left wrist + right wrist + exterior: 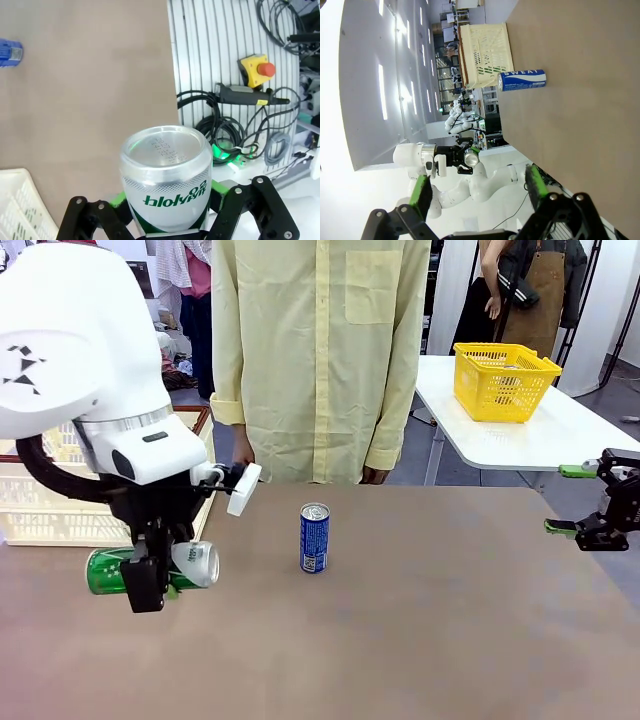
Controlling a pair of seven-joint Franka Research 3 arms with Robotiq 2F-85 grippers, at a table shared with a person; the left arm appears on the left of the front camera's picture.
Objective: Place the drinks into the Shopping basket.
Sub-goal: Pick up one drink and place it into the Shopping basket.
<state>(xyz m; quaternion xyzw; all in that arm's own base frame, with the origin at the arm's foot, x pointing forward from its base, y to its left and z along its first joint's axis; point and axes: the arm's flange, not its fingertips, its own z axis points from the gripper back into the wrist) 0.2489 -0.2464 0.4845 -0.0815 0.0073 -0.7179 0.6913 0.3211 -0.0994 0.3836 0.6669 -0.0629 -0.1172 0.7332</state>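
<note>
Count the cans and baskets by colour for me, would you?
Green can: 1
Blue can: 1
Cream-white basket: 1
Yellow basket: 1
Total: 4

The blue can (521, 80) on the tabletop (580, 130) has the word "SWEAT" on its side in white letters. I see this in my right wrist view. In the front view its print is too tiny to read. The green can (166, 187) held in my left gripper (167, 202) has green letters on a white band. They are upside down to me, and I cannot make out the word. The stamped marks on its silver end are too small to read.
</note>
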